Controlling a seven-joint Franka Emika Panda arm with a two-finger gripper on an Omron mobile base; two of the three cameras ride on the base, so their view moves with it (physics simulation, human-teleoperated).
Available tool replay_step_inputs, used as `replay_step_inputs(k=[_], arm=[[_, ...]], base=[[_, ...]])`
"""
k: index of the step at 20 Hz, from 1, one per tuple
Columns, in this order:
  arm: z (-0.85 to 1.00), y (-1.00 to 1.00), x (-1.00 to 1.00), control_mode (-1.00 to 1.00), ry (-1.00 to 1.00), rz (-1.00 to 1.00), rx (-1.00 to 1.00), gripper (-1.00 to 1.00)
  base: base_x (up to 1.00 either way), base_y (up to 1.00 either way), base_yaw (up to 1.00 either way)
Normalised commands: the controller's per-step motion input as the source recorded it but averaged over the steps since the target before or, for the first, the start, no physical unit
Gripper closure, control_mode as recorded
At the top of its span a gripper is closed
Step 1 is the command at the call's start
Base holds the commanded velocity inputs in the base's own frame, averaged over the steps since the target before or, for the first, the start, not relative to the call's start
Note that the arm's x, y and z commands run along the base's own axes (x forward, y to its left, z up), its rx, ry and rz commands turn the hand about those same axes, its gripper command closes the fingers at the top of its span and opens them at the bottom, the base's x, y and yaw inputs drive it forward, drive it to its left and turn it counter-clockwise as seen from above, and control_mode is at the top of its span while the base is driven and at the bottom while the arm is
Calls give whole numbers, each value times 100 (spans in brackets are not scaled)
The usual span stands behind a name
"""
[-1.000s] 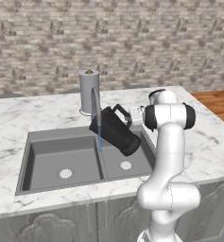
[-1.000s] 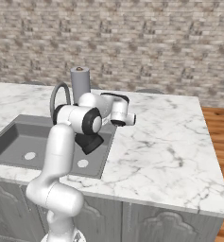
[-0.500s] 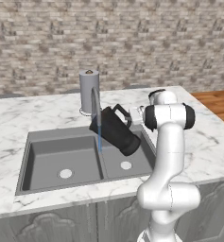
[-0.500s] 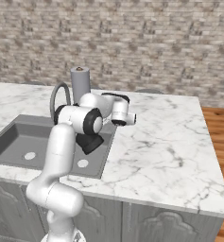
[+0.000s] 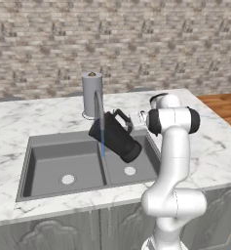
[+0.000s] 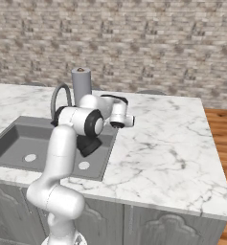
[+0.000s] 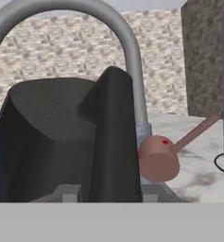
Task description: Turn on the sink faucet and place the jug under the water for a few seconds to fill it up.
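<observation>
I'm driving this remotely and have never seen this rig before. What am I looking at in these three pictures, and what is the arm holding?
The white jointed machine is a robot arm on a base that can drive. Two pictures come from cameras on that base, looking over the arm from its left and right. The third comes from a camera on the hand, looking along the end effector.

The marble counter holds a grey double-basin sink, a gooseneck sink faucet with a reddish lever, and an upright paper-towel roll behind it.

The end effector is shut on the handle of the black jug, held tilted over the sink. A thin blue stream of water runs down at the jug's mouth.
</observation>
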Motion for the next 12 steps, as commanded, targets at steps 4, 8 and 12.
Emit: replay_step_inputs(k=[4, 8, 12], arm=[[0, 47, -10, -100, 0, 0, 0, 100], [-1, 36, 0, -100, 0, 0, 0, 100], [-2, 17, 0, -100, -1, 0, 0, 100]], base=[[0, 0, 0], [0, 0, 0], [0, 0, 0]])
